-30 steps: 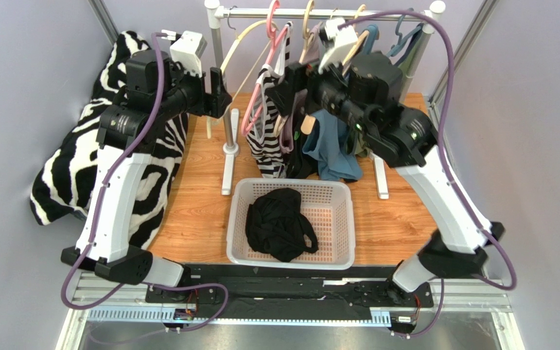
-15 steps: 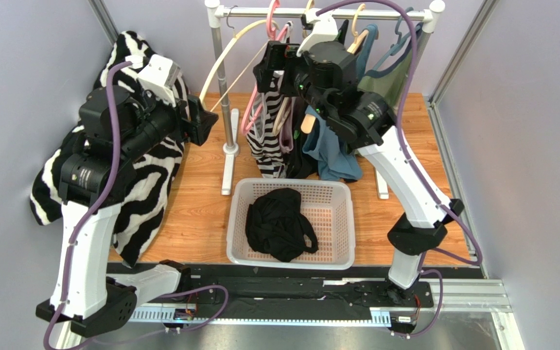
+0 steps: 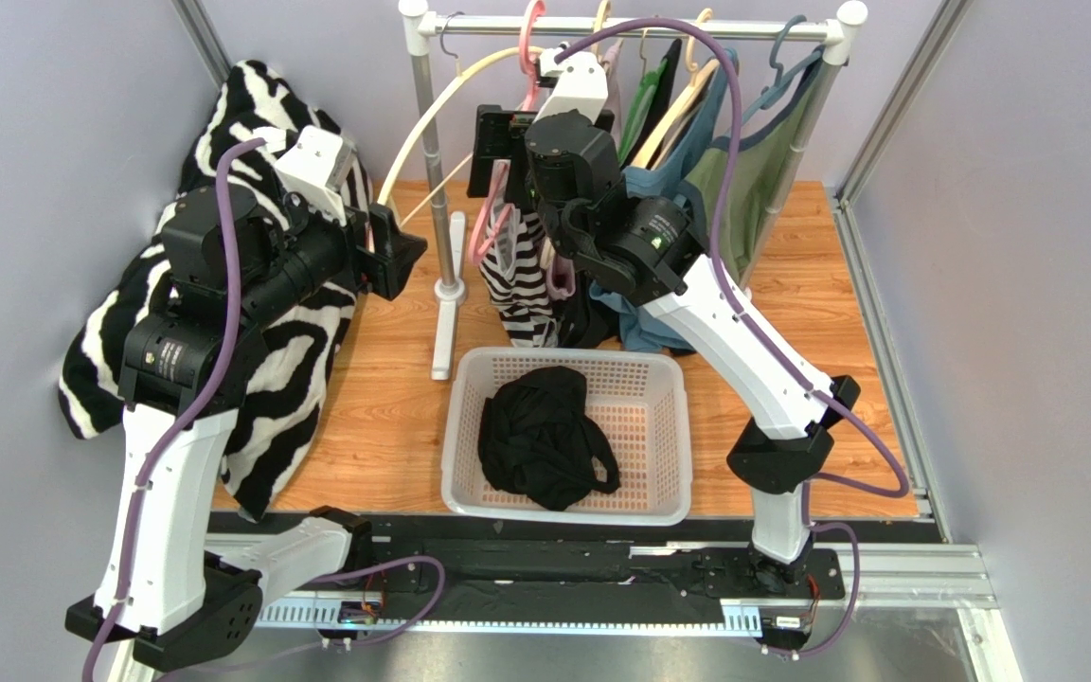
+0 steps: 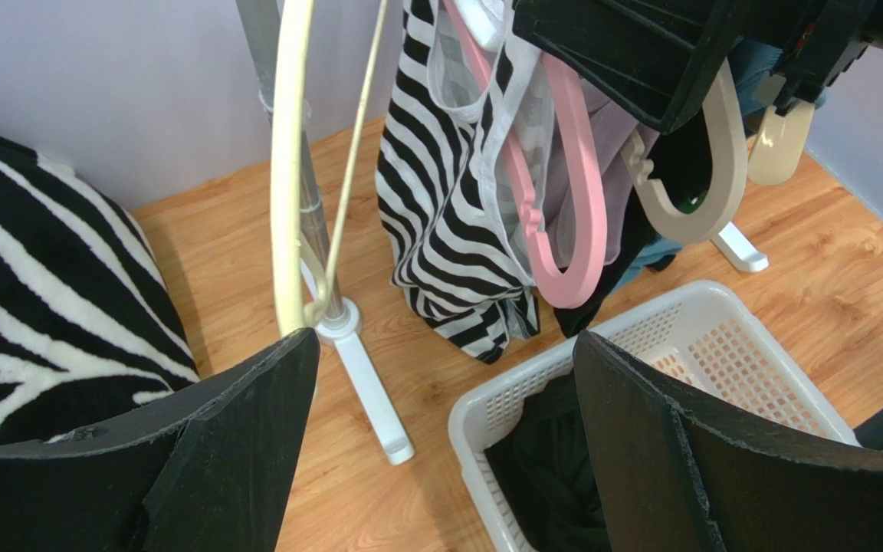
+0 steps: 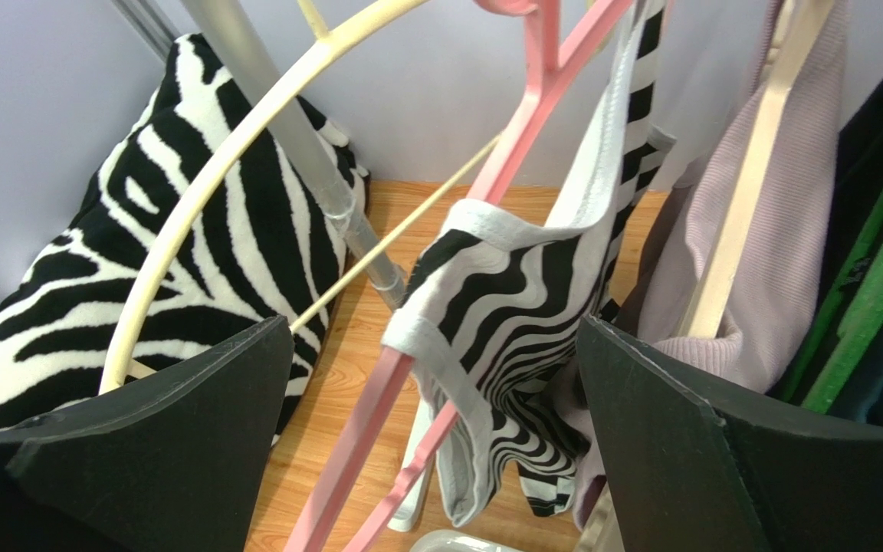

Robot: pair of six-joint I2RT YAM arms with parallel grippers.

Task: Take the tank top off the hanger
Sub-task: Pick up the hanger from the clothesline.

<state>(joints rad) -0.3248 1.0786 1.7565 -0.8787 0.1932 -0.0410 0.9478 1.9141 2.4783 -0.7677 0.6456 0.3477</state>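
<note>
Approach step — right gripper (image 5: 432,334), jaws apart, faces striped tank top (image 5: 504,299) on pink hanger (image 5: 504,161), mid-frame (left gripper (image 4: 446,345) likewise spread). Next, probably — pinch its fabric, slide off.

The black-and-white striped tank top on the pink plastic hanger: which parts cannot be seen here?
- Top external: the right arm covers the shoulders of the black-and-white striped tank top and the middle of the pink plastic hanger.
- Right wrist: the top edge cuts off the hanger's hook.
- Left wrist: the right arm and the top edge hide the hanger's top.
</note>
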